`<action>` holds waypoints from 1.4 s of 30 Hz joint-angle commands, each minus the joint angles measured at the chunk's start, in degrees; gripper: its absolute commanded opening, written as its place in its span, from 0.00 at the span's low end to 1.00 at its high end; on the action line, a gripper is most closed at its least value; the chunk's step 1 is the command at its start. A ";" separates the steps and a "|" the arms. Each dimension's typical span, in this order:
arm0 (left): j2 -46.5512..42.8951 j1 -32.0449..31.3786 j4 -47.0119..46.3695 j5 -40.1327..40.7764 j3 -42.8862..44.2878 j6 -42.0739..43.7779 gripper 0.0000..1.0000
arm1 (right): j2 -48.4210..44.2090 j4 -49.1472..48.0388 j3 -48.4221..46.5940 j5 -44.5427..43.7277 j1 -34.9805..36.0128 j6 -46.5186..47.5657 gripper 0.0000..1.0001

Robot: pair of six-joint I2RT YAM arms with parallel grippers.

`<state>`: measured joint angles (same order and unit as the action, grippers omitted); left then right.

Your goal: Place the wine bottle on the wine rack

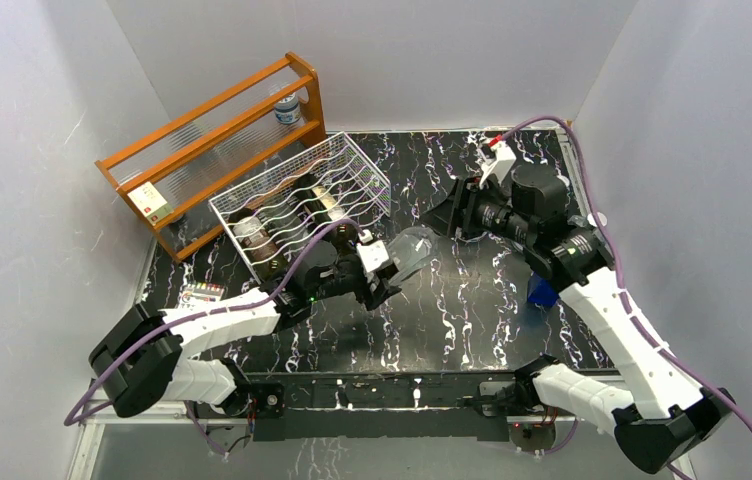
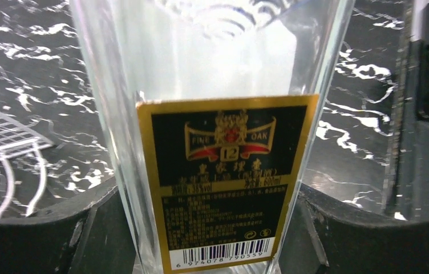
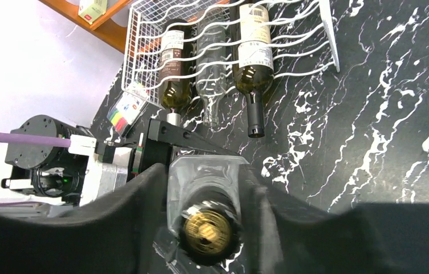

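Note:
The wine bottle (image 1: 414, 250) is clear square glass with a black-and-gold label and a gold cap. It hangs tilted above the black marbled table between both grippers. My left gripper (image 1: 384, 268) is shut on its lower body; in the left wrist view the bottle (image 2: 223, 85) fills the gap between the fingers of that gripper (image 2: 212, 228). My right gripper (image 1: 449, 222) is opening around the shoulder by the neck; in the right wrist view the gripper (image 3: 203, 211) flanks the bottle (image 3: 203, 171), cap toward the camera. The white wire wine rack (image 1: 302, 195) stands just left of it, holding three bottles (image 3: 212, 68).
An orange wooden shelf frame (image 1: 212, 130) stands behind the rack with a small jar (image 1: 289, 108) and a small box (image 1: 152, 203) on it. A pack of markers (image 1: 202, 292) lies by the rack's near corner. A blue object (image 1: 540, 290) sits under the right arm.

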<state>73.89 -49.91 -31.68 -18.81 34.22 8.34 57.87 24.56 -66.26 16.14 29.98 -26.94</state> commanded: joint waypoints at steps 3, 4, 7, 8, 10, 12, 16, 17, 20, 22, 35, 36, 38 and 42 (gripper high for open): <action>-6.41 -0.16 -6.63 5.03 2.11 16.03 0.00 | -3.96 3.12 -6.53 0.51 0.16 0.95 0.77; -6.79 -0.17 -6.41 5.81 2.48 18.30 0.00 | -3.99 4.34 -7.07 0.48 0.16 1.85 0.81; -7.92 -0.11 -3.96 7.77 4.02 25.61 0.00 | -3.96 8.01 -9.15 0.40 0.17 4.68 0.88; -8.20 -0.18 -3.24 8.27 4.47 28.12 0.00 | -3.73 9.10 -9.92 0.54 0.16 6.17 0.89; -8.94 -0.16 -1.63 9.29 5.31 32.98 0.00 | -3.10 11.70 -11.54 0.16 0.13 9.56 0.90; -9.89 -0.10 -0.40 10.24 5.73 38.14 0.00 | -2.37 13.75 -13.08 -0.43 0.12 12.46 0.90; -12.20 -0.12 0.25 9.00 5.07 45.61 0.00 | -0.60 16.14 -13.86 -0.31 0.11 17.00 0.94; -12.54 -0.17 1.22 8.49 5.08 47.40 0.00 | 0.00 16.14 -13.66 -0.22 0.10 17.30 0.94; -13.36 -0.27 4.09 8.64 5.46 50.69 0.00 | 1.65 15.95 -12.61 1.06 0.08 17.36 0.94; -14.18 -0.34 3.73 8.72 4.74 52.49 0.00 | 2.53 15.35 -11.55 3.18 0.16 17.52 0.95; -17.43 -0.55 3.63 4.94 1.28 56.87 0.00 | 7.11 11.73 -1.99 21.60 0.14 18.07 0.96; -17.44 -0.57 3.71 4.92 1.04 56.94 0.00 | 7.09 11.21 -1.22 23.05 0.21 17.58 0.96; -17.59 -0.65 3.72 4.84 0.88 57.18 0.00 | 7.23 10.37 0.16 25.28 0.21 16.78 0.97; -17.40 -0.68 3.88 4.99 0.90 57.28 0.00 | 7.17 8.67 2.77 27.97 0.75 15.24 0.97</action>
<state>59.86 -50.17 -19.11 -11.64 33.30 64.71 65.63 37.98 -64.97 37.52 30.11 -10.39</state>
